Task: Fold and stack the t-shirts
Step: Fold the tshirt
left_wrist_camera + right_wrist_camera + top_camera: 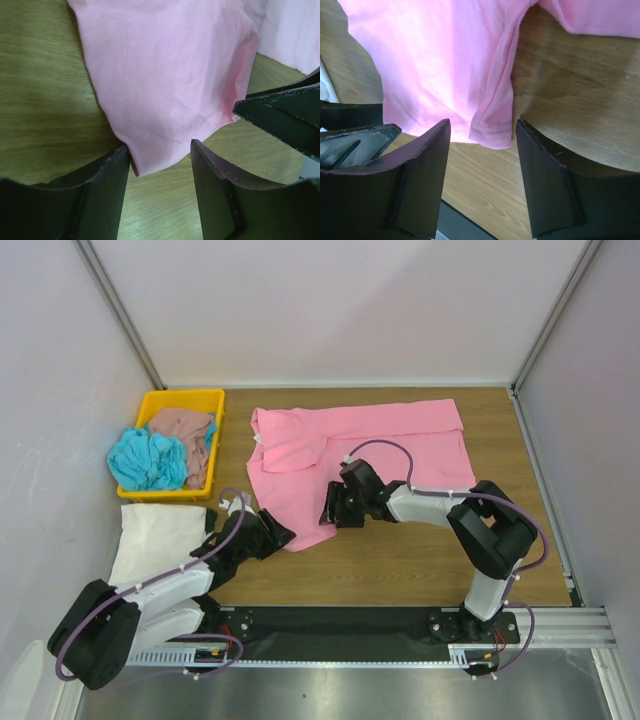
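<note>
At bench [400,560] middle: pink shirt [400,445] flat, near hem free.
Left pincer [160,150]: spread astride hem corner.
Right pincer [482,130]: spread astride stitched hem.
Near edge: bare wood.

left pincer [161,150]: jaws apart | pink t-shirt [165,75]: corner lies between them | table [40,100]: wood, under the cloth

A pink t-shirt [380,445] is spread across the middle of the wooden worktop [420,570]. A yellow tray [185,395] is set far left. Nearer, a cream-white shirt [155,540] is laid, seemingly folded.
</note>
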`<action>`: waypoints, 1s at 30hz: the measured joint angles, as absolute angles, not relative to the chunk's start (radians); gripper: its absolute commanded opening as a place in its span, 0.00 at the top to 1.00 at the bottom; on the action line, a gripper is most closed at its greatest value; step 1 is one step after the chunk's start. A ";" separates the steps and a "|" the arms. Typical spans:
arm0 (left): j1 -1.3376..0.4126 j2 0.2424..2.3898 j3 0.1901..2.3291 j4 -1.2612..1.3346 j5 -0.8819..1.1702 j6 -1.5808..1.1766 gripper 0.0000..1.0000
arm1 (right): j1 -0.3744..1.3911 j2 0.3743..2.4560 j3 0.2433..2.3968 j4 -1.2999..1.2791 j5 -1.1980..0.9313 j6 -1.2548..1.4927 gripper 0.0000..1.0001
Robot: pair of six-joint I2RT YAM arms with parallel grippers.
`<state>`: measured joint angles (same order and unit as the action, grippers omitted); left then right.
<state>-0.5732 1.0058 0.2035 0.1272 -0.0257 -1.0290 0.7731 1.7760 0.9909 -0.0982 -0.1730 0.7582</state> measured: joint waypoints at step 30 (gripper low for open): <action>-0.618 0.942 0.282 -0.235 -0.128 -1.100 1.00 | 0.737 1.674 0.915 -0.197 -0.139 0.786 0.42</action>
<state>-0.6178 0.9424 0.2817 -0.2348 -0.1284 -1.1004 0.7372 1.6737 0.9154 -0.1967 -0.1390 0.7856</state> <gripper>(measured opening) 0.011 0.528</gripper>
